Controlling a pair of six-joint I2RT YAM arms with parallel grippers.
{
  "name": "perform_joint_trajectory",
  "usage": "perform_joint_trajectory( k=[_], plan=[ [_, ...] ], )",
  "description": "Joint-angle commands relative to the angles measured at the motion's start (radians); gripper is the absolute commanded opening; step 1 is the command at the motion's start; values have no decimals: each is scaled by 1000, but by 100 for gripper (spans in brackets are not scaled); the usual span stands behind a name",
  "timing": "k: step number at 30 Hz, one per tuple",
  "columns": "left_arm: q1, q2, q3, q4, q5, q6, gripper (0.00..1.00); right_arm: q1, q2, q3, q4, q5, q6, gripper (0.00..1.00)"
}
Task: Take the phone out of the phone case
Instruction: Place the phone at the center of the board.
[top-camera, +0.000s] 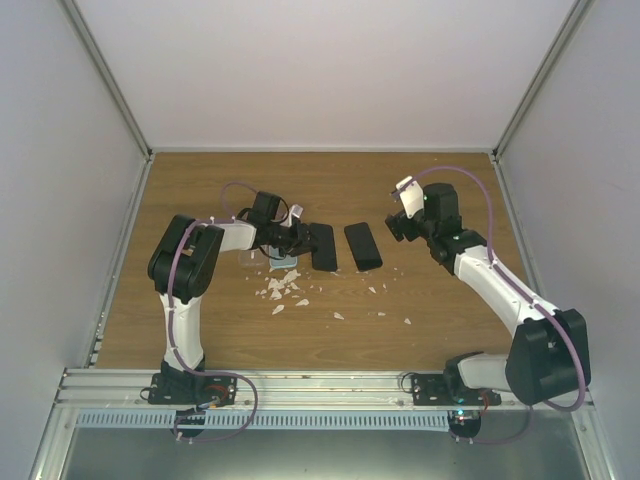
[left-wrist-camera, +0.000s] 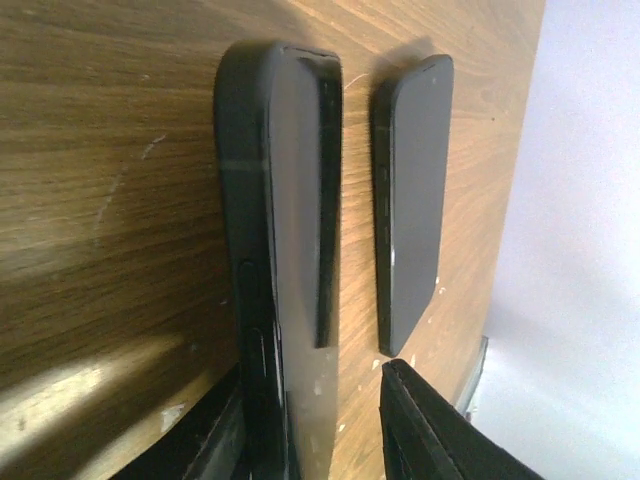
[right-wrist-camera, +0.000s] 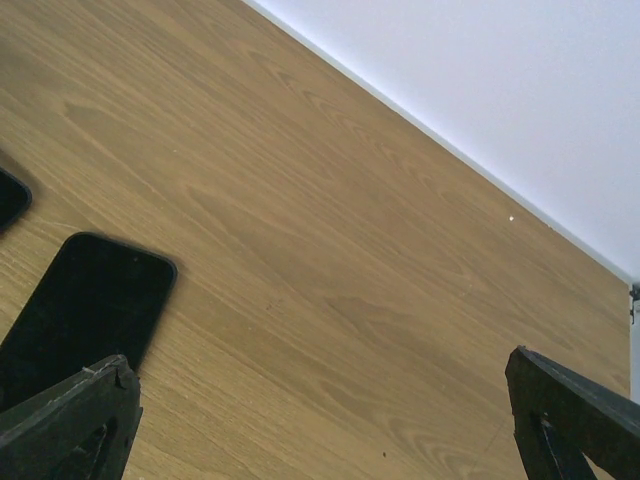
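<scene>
The black phone case (top-camera: 323, 246) lies empty on the wooden table, its grey inside and raised rim showing in the left wrist view (left-wrist-camera: 290, 230). The black phone (top-camera: 363, 245) lies flat just to its right, apart from it, and also shows in the left wrist view (left-wrist-camera: 415, 200). My left gripper (top-camera: 302, 240) is open with its fingers on either side of the case's near end (left-wrist-camera: 310, 440). The left finger touches the case's edge and the right finger stands off it. My right gripper (top-camera: 396, 226) is wide open and empty just right of the phone (right-wrist-camera: 80, 310).
White crumbs (top-camera: 285, 285) are scattered on the table in front of the case, with a few more towards the right (top-camera: 407, 321). A small pale object (top-camera: 281, 263) lies under the left wrist. White walls enclose the table on three sides.
</scene>
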Motion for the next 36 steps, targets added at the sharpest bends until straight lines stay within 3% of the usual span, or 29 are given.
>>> perform_joint_trajectory(
  k=[1,16,27,30,33,36],
  plan=[
    [0,7,31,-29,-46,42,39,-10,7,35,-8,-16,22,100],
    [-14,-94,32,-119,-137,81,64,-10,9,34,-14,-35,32,100],
    [-16,-228,48,-193,-221,158,74,-9,14,81,-37,-48,36,100],
    [-16,-268,71,-213,-231,218,82,-11,16,114,-45,-56,35,100],
    [-15,-321,101,-240,-248,288,98,-11,21,154,-53,-64,39,99],
    [-8,-353,175,-312,-270,389,99,-12,31,203,-69,-100,46,100]
  ],
)
